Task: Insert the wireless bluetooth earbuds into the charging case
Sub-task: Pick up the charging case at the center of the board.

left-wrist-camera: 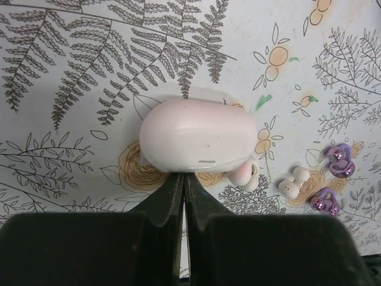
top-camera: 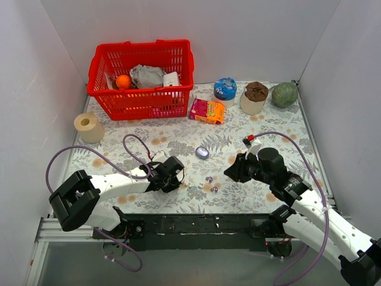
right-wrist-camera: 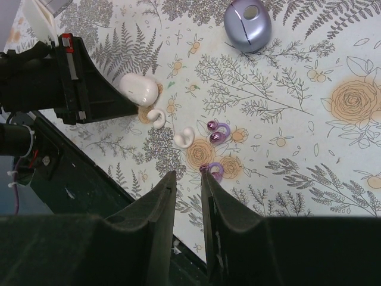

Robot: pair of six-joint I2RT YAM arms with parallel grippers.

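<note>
The lavender charging case (top-camera: 202, 152) lies closed on the floral cloth; it also shows at the top of the right wrist view (right-wrist-camera: 247, 25). Two purple earbuds lie near the front edge (top-camera: 209, 179) (top-camera: 214, 189). In the right wrist view one bud (right-wrist-camera: 217, 132) lies ahead of the fingers and the other (right-wrist-camera: 212, 171) sits just outside my right fingertip. My right gripper (right-wrist-camera: 187, 176) is open a little and empty, hovering above the cloth. My left gripper (left-wrist-camera: 183, 177) is shut and empty, its tips against a white capsule case (left-wrist-camera: 196, 142). The purple buds show at the right of that view (left-wrist-camera: 339, 162) (left-wrist-camera: 324, 202).
Two white earbuds (left-wrist-camera: 249, 176) (left-wrist-camera: 292, 182) lie between the white capsule and the purple buds. At the back stand a red basket (top-camera: 143, 77), a paper roll (top-camera: 89, 127), an orange snack box (top-camera: 207, 111), a blue cup (top-camera: 225, 89), a brown-topped cup (top-camera: 255, 97) and a green ball (top-camera: 284, 94).
</note>
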